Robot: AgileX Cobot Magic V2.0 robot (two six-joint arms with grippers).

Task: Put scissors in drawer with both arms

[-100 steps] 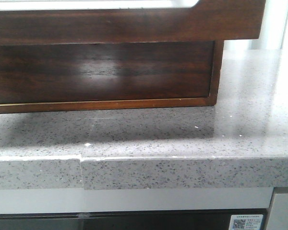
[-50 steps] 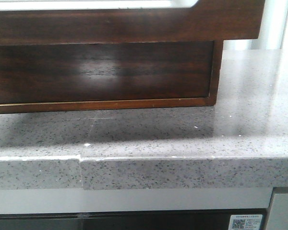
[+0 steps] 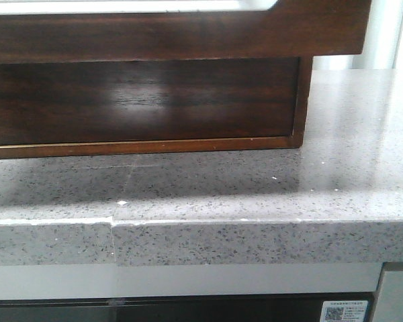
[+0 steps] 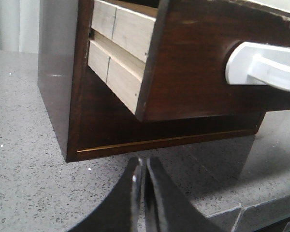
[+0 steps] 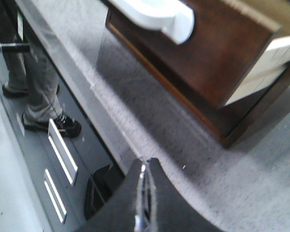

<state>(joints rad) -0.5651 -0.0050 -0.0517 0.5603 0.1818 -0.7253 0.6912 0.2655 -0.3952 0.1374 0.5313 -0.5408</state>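
**Drawer Stands Open Over Stone Counter, Both Pincers Closed and Empty**

We see the drawer point(image 3: 174, 33) pulled out from its dark wood cabinet point(image 3: 141, 100), its glossy brown front overhanging the cabinet's lower face in the front view. The cabinet sits on a speckled grey countertop point(image 3: 255, 194), and the drawer's shadow falls across the stone just in front of the cabinet.

From the left wrist view, we look at the drawer point(image 4: 193, 63) from one end: its pale wooden side panel point(image 4: 118, 48) projects from the cabinet, and a white handle point(image 4: 266, 65) is fixed to its front. The left gripper point(image 4: 143, 186) hangs above the countertop near the cabinet's corner, its two dark fingers pressed together with nothing between them.

From the right wrist view, the drawer point(image 5: 222, 53) and its white handle point(image 5: 157, 12) lie inward from the counter's edge. The right gripper point(image 5: 144, 193) hovers over that edge, apart from the cabinet, its fingers likewise drawn together and holding nothing. Beside the counter, away from the cabinet, we make out a person's legs and shoes point(image 5: 43, 104) on the floor.

We cannot find the scissors in any view.
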